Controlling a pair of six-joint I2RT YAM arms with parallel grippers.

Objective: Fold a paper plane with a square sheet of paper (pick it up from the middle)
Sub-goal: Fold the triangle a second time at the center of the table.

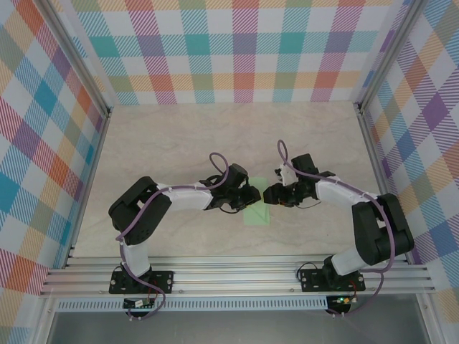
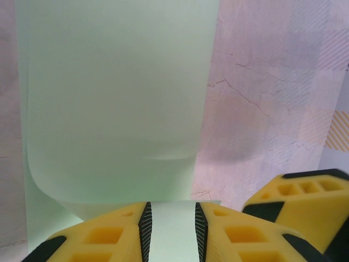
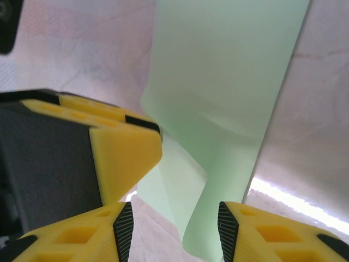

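On tabletop (image 1: 179,136): paper (image 1: 256,215), pale green, one part curled upward, under both tools (tips nearly meeting).
Left tool (image 2: 172,229): fingers narrowly apart, paper showing in the gap; grip cannot be told.
Right tool (image 3: 174,232): wider apart, raised paper fold standing between its fingers.

From above, the left gripper (image 1: 254,194) and right gripper (image 1: 270,195) cover most of the square sheet of paper (image 1: 257,215); the green patch showing at 6 o'clock of them has a diagonal fold line. In the left wrist view the sheet runs off at 12 o'clock, and whether the fingers (image 2: 218,234), cut off at 6 o'clock, pinch it cannot be told.
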